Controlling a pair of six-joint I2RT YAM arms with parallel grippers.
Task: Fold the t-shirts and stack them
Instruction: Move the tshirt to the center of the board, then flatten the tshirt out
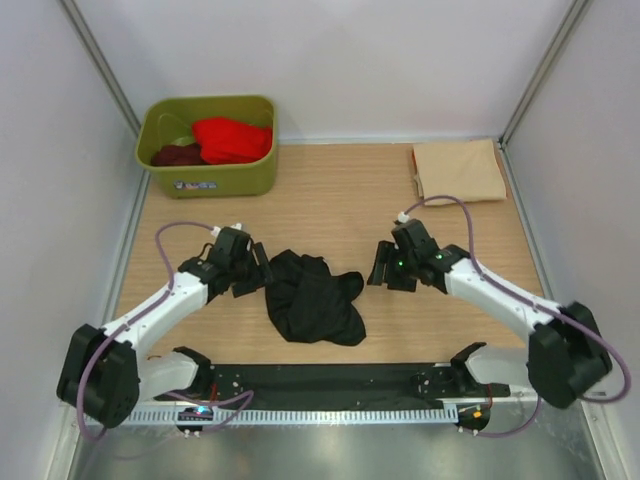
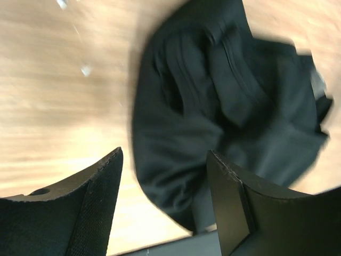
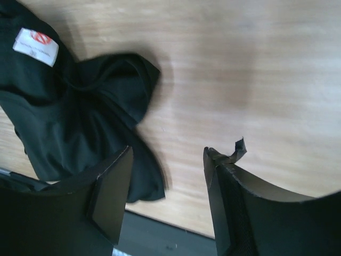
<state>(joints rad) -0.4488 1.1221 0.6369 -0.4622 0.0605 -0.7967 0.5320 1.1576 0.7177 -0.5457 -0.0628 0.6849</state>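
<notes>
Wooden tabletop (image 1: 340, 190), crumpled black t-shirt (image 1: 312, 300), left jaws wide, right jaws parted, empty

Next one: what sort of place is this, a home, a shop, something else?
Probably a lab test cell, not a home: blank white walls box in a wooden table, the left arm and right arm are mounted at its near edge, and an olive tub holds t-shirts.

Crumpled black cloth t-shirt (image 1: 312, 298) is lying at centre of wooden table (image 1: 330, 190). Far left, olive-green plastic tub (image 1: 210, 180) is holding red cloth t-shirt (image 1: 232, 138) and maroon cloth t-shirt (image 1: 175, 155). Far right, folded beige cloth t-shirt (image 1: 458, 170) is lying.
</notes>
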